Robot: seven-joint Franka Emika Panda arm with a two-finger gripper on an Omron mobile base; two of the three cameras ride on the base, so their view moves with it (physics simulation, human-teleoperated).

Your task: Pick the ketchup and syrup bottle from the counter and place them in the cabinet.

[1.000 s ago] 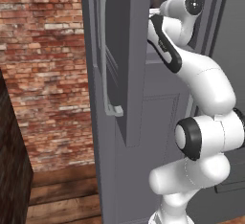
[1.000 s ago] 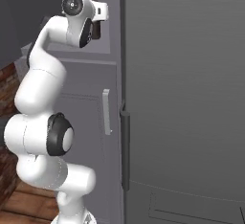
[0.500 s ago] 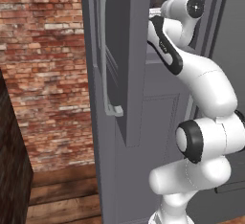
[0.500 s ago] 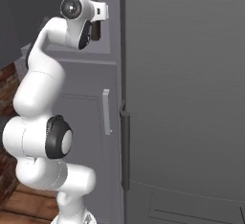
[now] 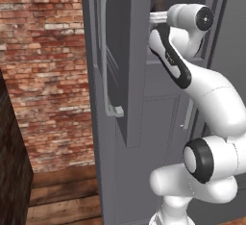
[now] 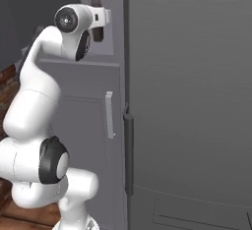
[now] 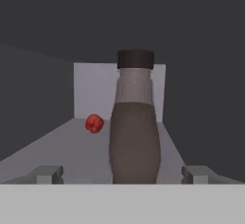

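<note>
Brown and upright, the syrup bottle (image 7: 133,122) stands in the middle of the hand view, on the grey shelf (image 7: 67,144) inside the cabinet (image 5: 120,75). A second ago the pincer (image 7: 122,175) was much more closed. Now it has opened wide. Its two little tips sit low at the left and right of the hand view, well apart, with a gap between each tip and the bottle. So the pincer has let go and holds nothing. The bottle stands by itself and does not lean.

At the top of the left base view, the bottle's dark cap pokes up just above the white arm (image 5: 192,70). At the top left of the right base view, the bottle sits just beside the arm's hand. The arm has moved back and down from a second ago.

Red and small, something lies on the shelf behind the bottle, to its left in the hand view. I think it is the ketchup (image 7: 94,123), seen end on, but it is too small to be sure.

If that is right, both bottles are in the cabinet. Next, I think the arm should pull straight back without bumping the bottle.
</note>
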